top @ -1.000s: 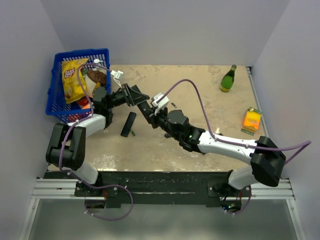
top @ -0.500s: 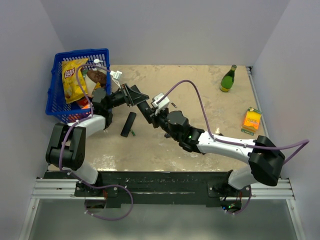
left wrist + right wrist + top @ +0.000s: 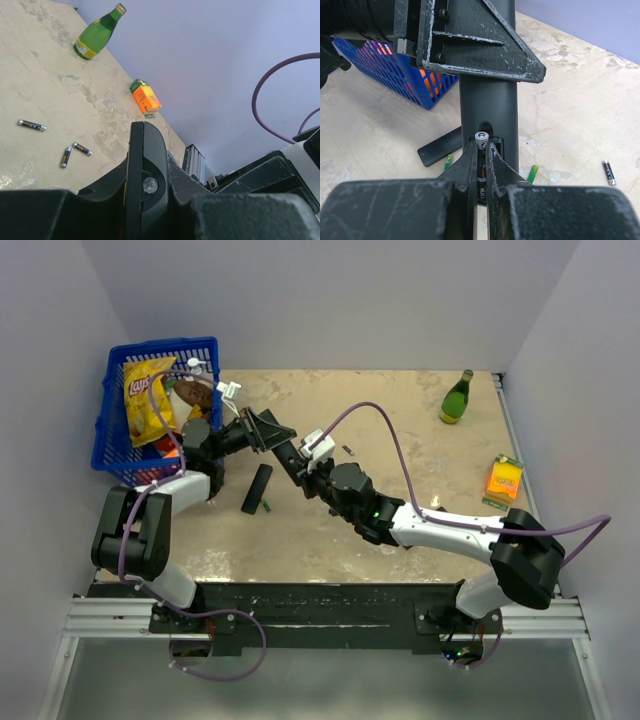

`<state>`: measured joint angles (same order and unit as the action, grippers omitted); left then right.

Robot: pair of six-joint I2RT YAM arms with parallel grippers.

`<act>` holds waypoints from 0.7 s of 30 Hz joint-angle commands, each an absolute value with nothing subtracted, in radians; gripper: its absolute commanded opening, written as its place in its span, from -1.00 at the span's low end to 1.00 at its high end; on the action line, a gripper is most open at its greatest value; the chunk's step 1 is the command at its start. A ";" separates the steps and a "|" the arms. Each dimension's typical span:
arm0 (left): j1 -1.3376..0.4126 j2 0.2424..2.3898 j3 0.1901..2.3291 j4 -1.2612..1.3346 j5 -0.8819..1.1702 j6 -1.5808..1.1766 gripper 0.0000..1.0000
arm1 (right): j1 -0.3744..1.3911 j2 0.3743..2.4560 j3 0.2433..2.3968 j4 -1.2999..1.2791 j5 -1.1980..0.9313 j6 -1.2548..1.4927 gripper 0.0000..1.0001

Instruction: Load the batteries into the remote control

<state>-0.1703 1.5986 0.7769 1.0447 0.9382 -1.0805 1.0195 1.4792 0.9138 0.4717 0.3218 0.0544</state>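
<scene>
The long black remote control [image 3: 488,102] is held off the table, with my left gripper [image 3: 262,428] shut on its far part. In the left wrist view its edge [image 3: 145,165] fills the jaws. My right gripper [image 3: 481,156] is shut on one battery [image 3: 481,142], whose silver end sits at the open compartment in the remote's back. Three more batteries [image 3: 31,125] [image 3: 65,156] [image 3: 82,149] lie loose on the table. The black back cover [image 3: 257,488] lies flat on the table under the arms.
A blue basket [image 3: 150,410] holding a chips bag stands at the back left, close to the left arm. At the back right is a green bottle [image 3: 457,398], with an orange box [image 3: 504,480] by the right wall. Small green bits [image 3: 533,173] lie near the cover.
Both grippers and the remote have barely moved. The grips are unchanged.
</scene>
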 commanded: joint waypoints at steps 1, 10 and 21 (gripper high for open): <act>-0.163 1.569 0.762 1.104 0.930 -1.103 -1.00 | 1.023 1.466 0.936 0.449 0.319 0.064 -0.98; -0.161 1.572 0.755 1.131 0.930 -1.117 -1.00 | 1.023 1.479 0.945 0.436 0.325 0.086 -0.77; -0.161 1.582 0.741 1.187 0.927 -1.150 -1.00 | 1.022 1.479 1.006 0.370 0.333 0.104 -0.55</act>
